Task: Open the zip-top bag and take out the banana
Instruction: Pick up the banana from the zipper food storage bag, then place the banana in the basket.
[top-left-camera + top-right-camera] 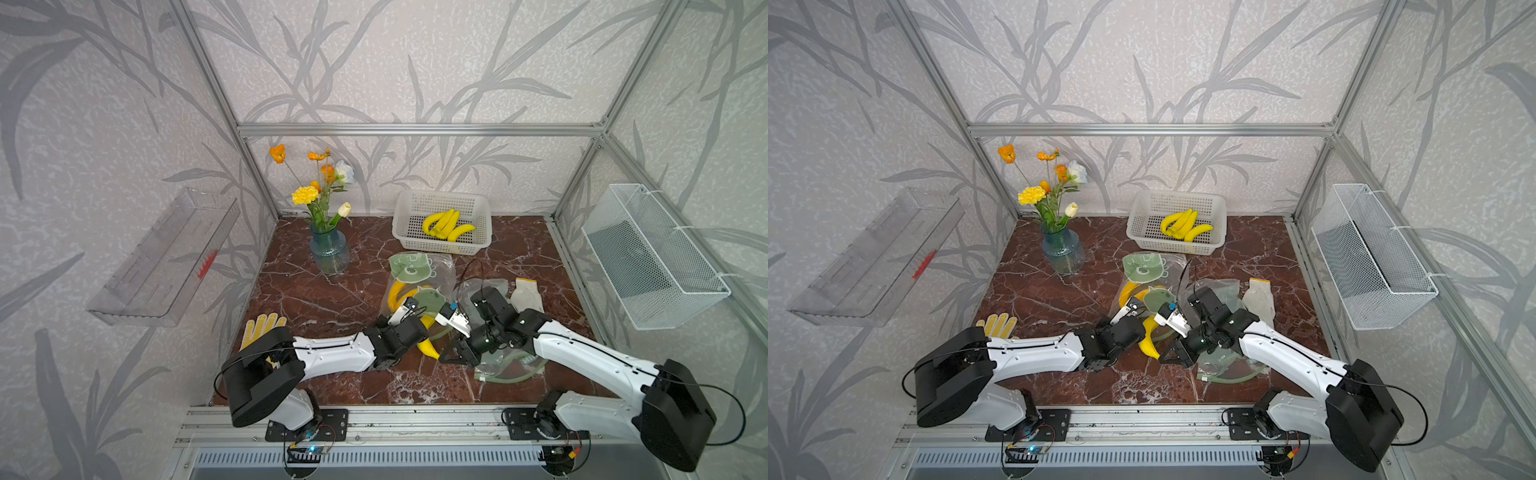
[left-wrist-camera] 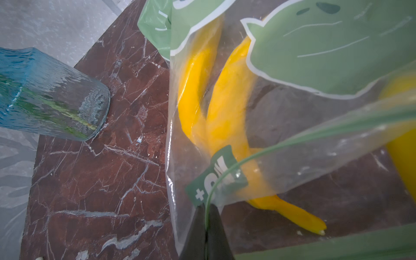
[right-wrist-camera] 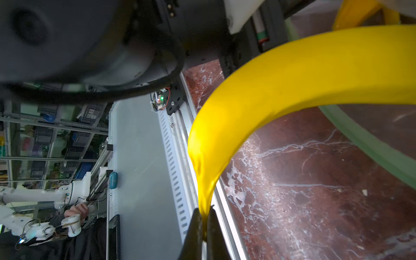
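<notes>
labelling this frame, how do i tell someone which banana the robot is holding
On the marble table, look near its front edge, in the middle. That banana has its tip pinched in the right gripper and its far end still under the bag's plastic; the others lie in the basket or inside the bag.

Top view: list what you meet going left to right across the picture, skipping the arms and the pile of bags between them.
clear wall shelf → yellow glove → blue vase → white plastic basket → white glove → wire basket
</notes>
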